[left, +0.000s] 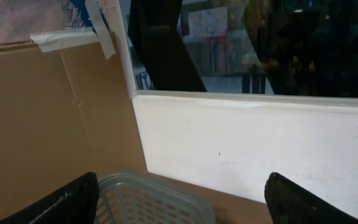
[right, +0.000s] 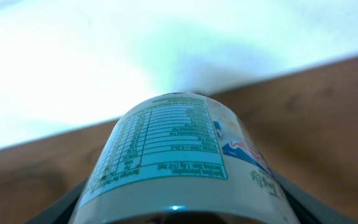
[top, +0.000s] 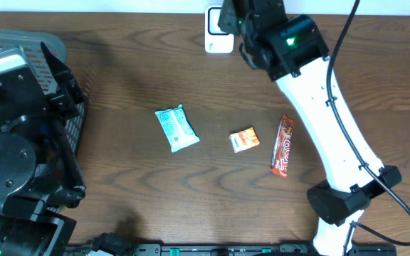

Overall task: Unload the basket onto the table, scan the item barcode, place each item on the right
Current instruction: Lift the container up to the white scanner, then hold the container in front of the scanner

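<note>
A round container with a teal nutrition label fills the right wrist view, lying on its side. My right gripper is shut on it, one dark finger showing on each side. A barcode cannot be made out on the visible face. In the overhead view the right arm reaches to the table's far edge, beside a white scanner; the container is hidden under the arm there. My left gripper stands open with nothing between its fingers, above a grey basket.
On the wooden table lie a teal packet, a small orange packet and a red bar. The grey basket sits at the far left under the left arm. Cardboard and a white wall stand behind it.
</note>
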Robot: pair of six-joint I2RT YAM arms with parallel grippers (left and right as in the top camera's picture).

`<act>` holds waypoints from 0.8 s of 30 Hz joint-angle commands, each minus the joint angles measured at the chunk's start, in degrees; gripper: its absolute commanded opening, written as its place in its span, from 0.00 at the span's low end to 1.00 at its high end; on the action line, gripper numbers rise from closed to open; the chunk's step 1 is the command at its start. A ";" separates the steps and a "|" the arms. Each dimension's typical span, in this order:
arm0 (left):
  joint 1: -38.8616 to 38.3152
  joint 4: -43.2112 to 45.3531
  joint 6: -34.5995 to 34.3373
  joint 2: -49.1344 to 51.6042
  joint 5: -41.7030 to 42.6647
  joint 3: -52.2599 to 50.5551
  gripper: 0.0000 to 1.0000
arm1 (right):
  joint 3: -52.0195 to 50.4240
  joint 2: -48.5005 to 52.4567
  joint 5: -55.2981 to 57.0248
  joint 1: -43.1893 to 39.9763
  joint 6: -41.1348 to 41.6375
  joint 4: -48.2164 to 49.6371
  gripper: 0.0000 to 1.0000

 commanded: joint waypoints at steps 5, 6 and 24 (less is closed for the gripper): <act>0.28 0.11 -0.33 -0.09 -0.04 -0.39 0.86 | -1.75 8.35 17.77 1.73 -11.72 10.38 0.47; 0.28 0.11 -0.33 -0.09 -0.04 -0.37 0.85 | -1.75 9.70 18.73 1.73 -12.26 12.17 0.48; 0.28 -1.44 -0.28 -0.04 -0.11 -0.37 0.86 | -1.75 33.57 19.61 -0.42 -37.07 56.17 0.53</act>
